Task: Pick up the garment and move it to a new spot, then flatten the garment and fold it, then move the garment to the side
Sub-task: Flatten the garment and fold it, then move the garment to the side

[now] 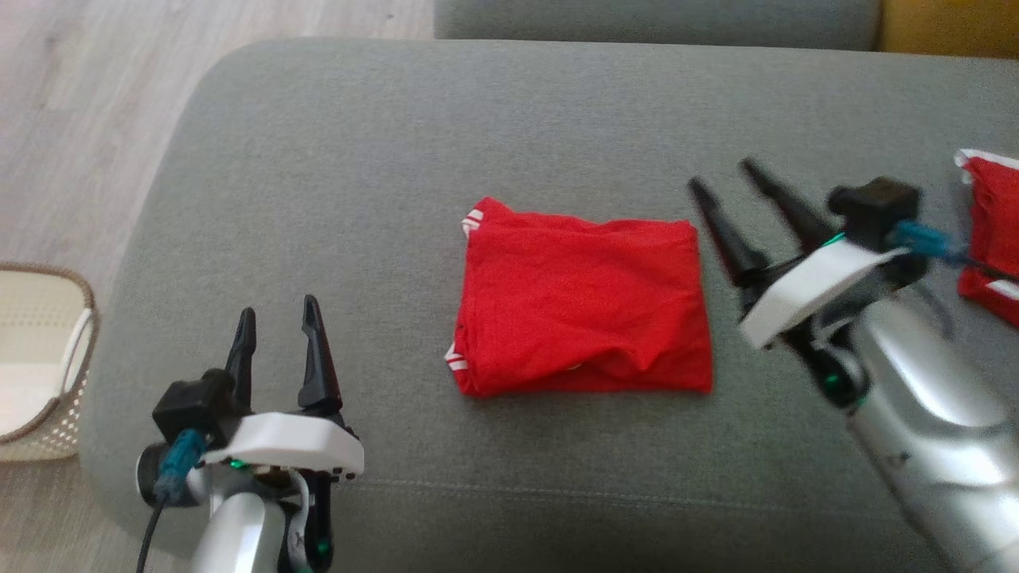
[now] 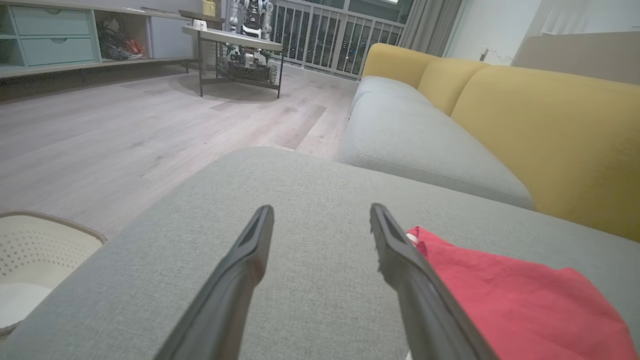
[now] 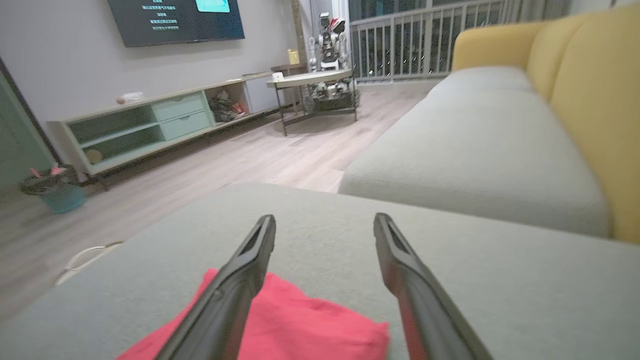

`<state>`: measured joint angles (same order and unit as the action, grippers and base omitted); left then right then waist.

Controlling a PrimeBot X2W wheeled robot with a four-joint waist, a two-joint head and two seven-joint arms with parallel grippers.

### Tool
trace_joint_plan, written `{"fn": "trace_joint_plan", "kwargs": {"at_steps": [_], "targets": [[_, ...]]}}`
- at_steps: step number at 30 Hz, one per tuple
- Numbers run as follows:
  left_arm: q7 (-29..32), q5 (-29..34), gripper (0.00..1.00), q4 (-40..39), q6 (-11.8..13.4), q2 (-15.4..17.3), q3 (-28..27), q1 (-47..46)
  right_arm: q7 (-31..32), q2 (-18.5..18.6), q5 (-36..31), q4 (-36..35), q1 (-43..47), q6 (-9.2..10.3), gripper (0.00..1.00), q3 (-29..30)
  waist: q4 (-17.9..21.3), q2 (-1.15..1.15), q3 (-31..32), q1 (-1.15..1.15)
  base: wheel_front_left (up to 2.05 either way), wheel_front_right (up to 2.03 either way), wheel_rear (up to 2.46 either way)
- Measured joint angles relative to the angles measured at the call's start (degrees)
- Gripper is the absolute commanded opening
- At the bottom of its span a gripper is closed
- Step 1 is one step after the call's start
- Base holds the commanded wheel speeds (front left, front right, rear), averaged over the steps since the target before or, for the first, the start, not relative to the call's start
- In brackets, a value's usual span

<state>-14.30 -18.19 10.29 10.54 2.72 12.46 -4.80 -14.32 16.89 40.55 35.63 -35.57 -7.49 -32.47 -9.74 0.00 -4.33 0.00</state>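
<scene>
Squarely in the middle of the head view lies the red garment [image 1: 585, 306], folded into a rough rectangle on the grey sofa cushion [image 1: 358, 159]. White trim peeks out at its upper left and lower left corners, and its surface is a little rumpled.

At the lower left of the frame the left gripper [image 1: 279, 309] hovers over bare cushion, well apart from the garment, its two dark fingers spread and holding nothing. At the right of the frame the right gripper [image 1: 723, 175] sits just beside the garment's right edge, slightly blurred, fingers likewise apart and empty, pointing toward the upper left.

A second red cloth [image 1: 995, 215] with white trim shows at the right edge of the frame, behind the right arm. A pale woven basket [image 1: 80, 294] stands on the wooden floor [image 1: 80, 79] at the left edge.
</scene>
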Motion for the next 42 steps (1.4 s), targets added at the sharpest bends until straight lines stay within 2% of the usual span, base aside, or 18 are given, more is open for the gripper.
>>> {"fn": "trace_joint_plan", "kwargs": {"at_steps": [3,6,8,13,18,27,33,42], "targets": [[0.0,0.42,1.0,-0.89,-0.45,-0.01,-0.22,0.0,-0.09,1.48,-8.87,-4.1,1.96,-0.01,1.0,6.88,1.37,0.0,0.12,0.0,0.0,0.0,0.0],[0.0,0.43,1.0,-1.76,-0.44,0.0,-0.37,0.07,-0.14,0.67,-13.51,-8.51,8.14,-0.01,1.0,14.7,2.38,0.0,0.11,0.0,0.0,0.0,0.0],[0.0,0.47,1.0,-2.69,-0.44,-0.01,-0.27,0.09,-0.14,-1.48,-17.94,-11.93,15.48,0.0,1.0,21.4,3.15,0.0,-0.05,0.0,0.0,0.0,0.0],[0.0,3.9,1.0,-3.79,-0.6,-0.01,-0.13,0.18,-0.14,-5.36,-24.8,-17.19,22.78,-0.01,1.0,27.64,3.71,0.0,-0.03,0.0,0.0,0.0,0.0],[0.0,4.7,1.0,-4.11,-0.97,-0.01,-0.02,1.59,-0.14,-7.86,-27.99,-19.89,25.68,-0.01,1.0,29.58,3.94,0.0,-0.25,0.0,0.0,0.0,0.0],[0.0,4.39,1.0,-4.13,-0.94,0.0,0.73,2.27,-0.14,-9.62,-29.5,-20.94,26.97,-0.01,1.0,31.82,3.11,0.0,-0.47,0.0,0.0,0.0,0.0],[0.0,7.66,1.0,-3.82,-0.96,0.0,1.8,2.27,-0.14,-9.81,-29.47,-20.94,26.98,-0.01,1.0,32.19,2.87,0.0,-0.56,0.0,0.0,0.0,0.0],[0.0,7.93,1.0,-3.72,-0.93,0.01,2.12,2.24,-0.14,-10.02,-29.47,-20.98,26.97,-0.01,1.0,32.27,2.51,0.0,-1.33,0.0,0.0,0.0,0.0]]}}
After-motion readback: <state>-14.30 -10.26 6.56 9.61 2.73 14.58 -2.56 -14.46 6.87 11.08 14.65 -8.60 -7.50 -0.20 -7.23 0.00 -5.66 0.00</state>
